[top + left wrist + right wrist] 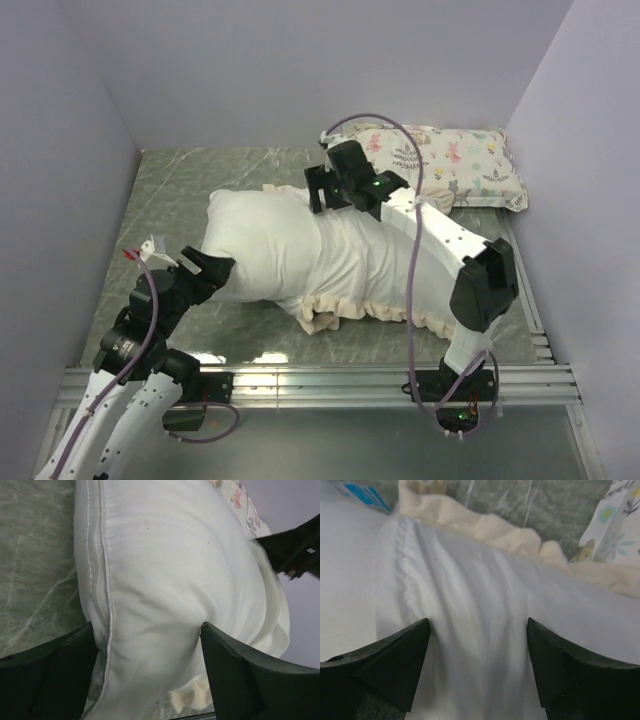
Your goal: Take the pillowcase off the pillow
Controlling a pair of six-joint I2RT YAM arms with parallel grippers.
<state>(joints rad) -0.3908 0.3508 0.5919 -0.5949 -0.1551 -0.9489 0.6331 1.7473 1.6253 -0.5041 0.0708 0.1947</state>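
Observation:
The white pillow (255, 235) lies in the middle of the table, its left half bare. The pillowcase (385, 270), white inside out with a cream ruffle (350, 308), covers the pillow's right half. My left gripper (222, 268) is at the pillow's near left corner. In the left wrist view this gripper (147, 627) is open, with the seamed pillow (160, 555) edge bulging between its fingers. My right gripper (318, 188) hangs over the far side. It is open (477, 622) above the pillowcase (485, 595), close to the ruffle (510, 535).
A small animal-print pillow (460, 165) lies at the back right, against the wall. Metal rails (350, 380) run along the near edge by the arm bases. Purple walls close in the left, back and right. Grey marbled tabletop (170, 200) shows on the left.

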